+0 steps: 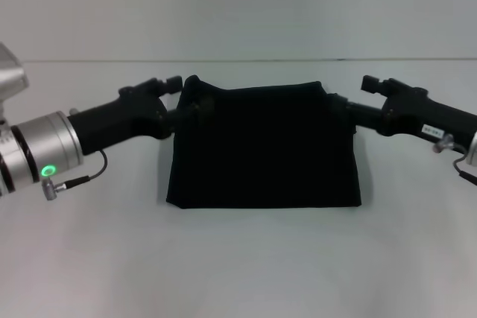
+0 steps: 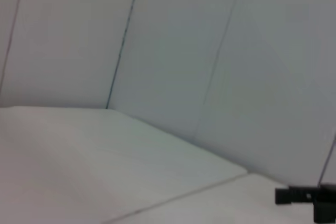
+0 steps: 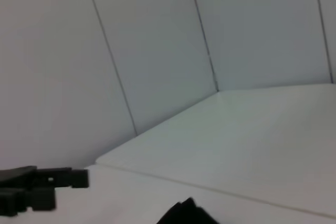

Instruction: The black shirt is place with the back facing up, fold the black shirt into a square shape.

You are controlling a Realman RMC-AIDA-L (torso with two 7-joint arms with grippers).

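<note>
the plain matte-black cloth t-shirt (image 1: pixel 264 147), already a folded rectangle, is between the grippers, its near hem touching the white tabletop (image 1: pixel 238 266). left gripper (image 1: pixel 188 106) and right gripper (image 1: pixel 337 106) are open near its far corners. a fold seems underway.

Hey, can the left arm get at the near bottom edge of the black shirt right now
Probably yes. The left end effector is at the black shirt's far left corner, open and not gripping it, and the right end effector is at the far right corner. The near edge lies unobstructed on the table.
</note>
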